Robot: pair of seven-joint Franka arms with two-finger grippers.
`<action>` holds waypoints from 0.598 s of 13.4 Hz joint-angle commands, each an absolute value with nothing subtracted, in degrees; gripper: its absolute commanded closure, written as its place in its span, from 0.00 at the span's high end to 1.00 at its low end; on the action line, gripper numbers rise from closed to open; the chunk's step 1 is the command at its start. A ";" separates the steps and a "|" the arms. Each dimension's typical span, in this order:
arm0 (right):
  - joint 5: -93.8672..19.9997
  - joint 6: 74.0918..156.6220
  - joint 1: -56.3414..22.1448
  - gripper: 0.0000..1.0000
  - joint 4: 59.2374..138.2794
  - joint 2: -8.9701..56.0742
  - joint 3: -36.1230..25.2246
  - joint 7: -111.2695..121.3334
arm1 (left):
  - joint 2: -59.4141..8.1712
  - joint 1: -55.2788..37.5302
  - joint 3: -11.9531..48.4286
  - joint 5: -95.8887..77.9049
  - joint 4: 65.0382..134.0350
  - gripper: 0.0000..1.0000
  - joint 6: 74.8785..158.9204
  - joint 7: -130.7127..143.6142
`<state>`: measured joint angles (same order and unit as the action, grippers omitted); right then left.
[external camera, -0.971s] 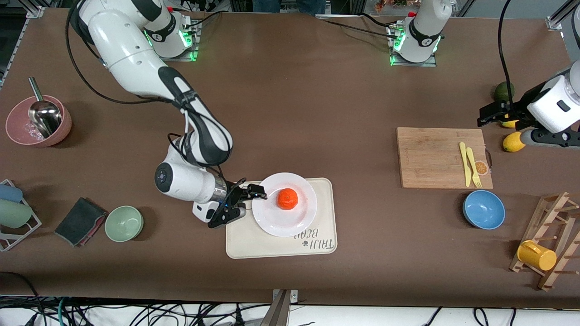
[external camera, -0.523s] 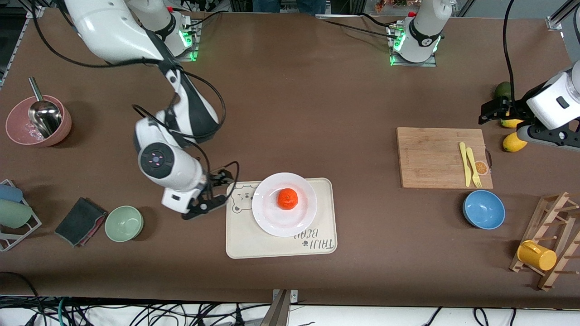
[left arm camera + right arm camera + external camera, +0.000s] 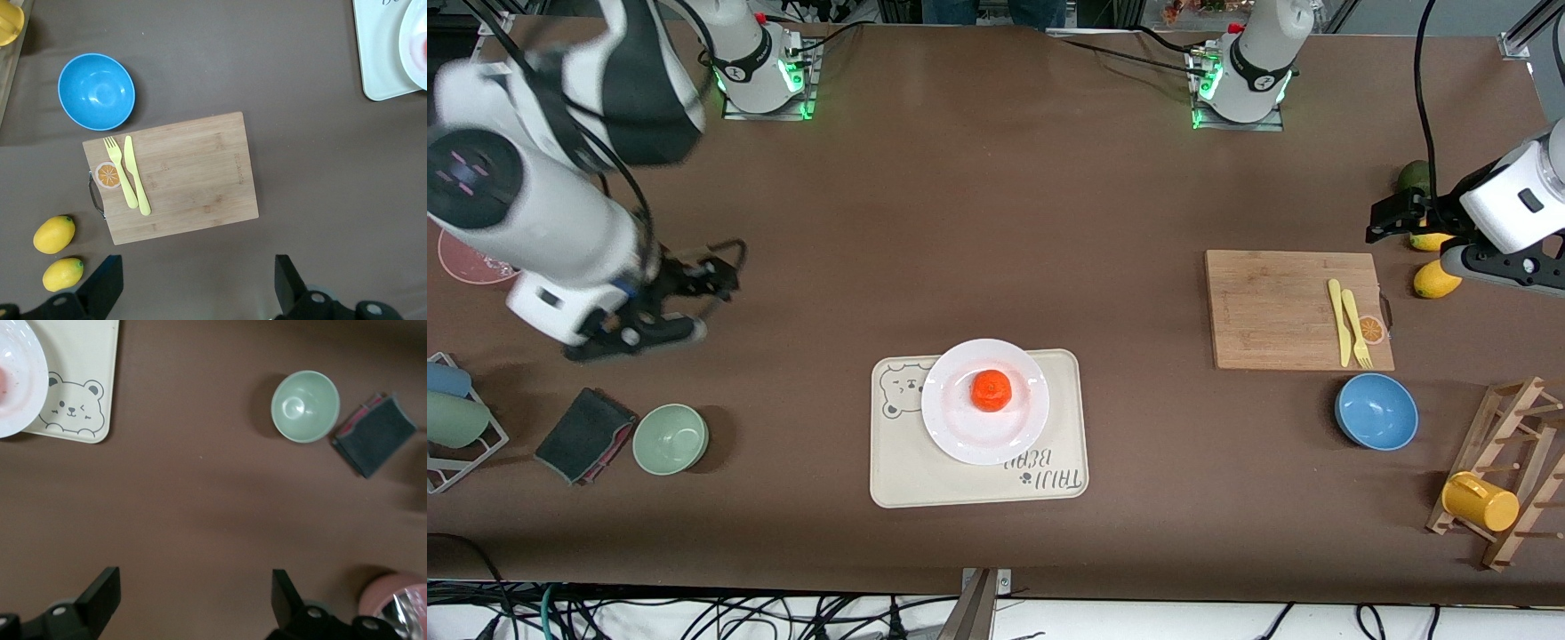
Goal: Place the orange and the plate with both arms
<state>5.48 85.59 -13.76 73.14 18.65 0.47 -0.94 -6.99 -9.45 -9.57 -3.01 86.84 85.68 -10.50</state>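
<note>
The orange sits on the white plate, and the plate rests on the cream bear tray in the middle of the table. The plate's edge shows in the left wrist view and in the right wrist view. My right gripper is open and empty, up over bare table toward the right arm's end, well away from the tray. My left gripper is open and empty, over the table at the left arm's end, beside the lemons.
A wooden cutting board with a yellow knife and fork, a blue bowl, a mug rack with a yellow mug and a green fruit stand at the left arm's end. A green bowl, dark cloth and pink bowl stand at the right arm's end.
My right gripper has left the plate's edge, risen and swung away toward the right arm's end of the table. The plate and orange stay on the tray. The left arm barely moved.
</note>
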 commanded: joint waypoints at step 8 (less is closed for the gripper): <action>1.06 100.38 -3.96 1.00 106.01 -3.95 -0.09 -1.14 | -6.77 -9.49 -9.49 -1.85 86.04 1.00 84.64 -11.87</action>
